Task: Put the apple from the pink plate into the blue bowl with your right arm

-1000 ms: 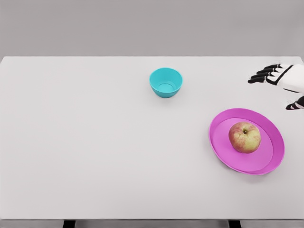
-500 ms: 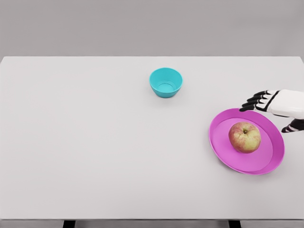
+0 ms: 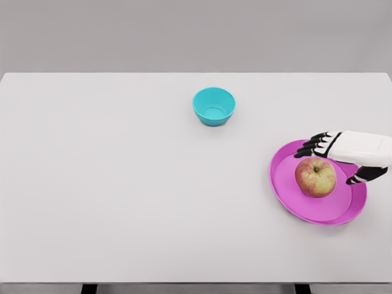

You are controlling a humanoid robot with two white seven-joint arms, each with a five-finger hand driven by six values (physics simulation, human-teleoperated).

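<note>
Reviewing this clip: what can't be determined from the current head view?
- Right hand: its arm is cut off by the picture's right edge; whether the fingers touch the red-yellow apple cannot be told from this angle.
- Round pink plate: its far rim is hidden behind the hand.
- Small blue bowl: appears empty.
- Left hand: out of view.

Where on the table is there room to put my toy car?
The whole left half of the table is bare, left of the blue bowl. The right side is crowded: pink plate, apple, right hand.
</note>
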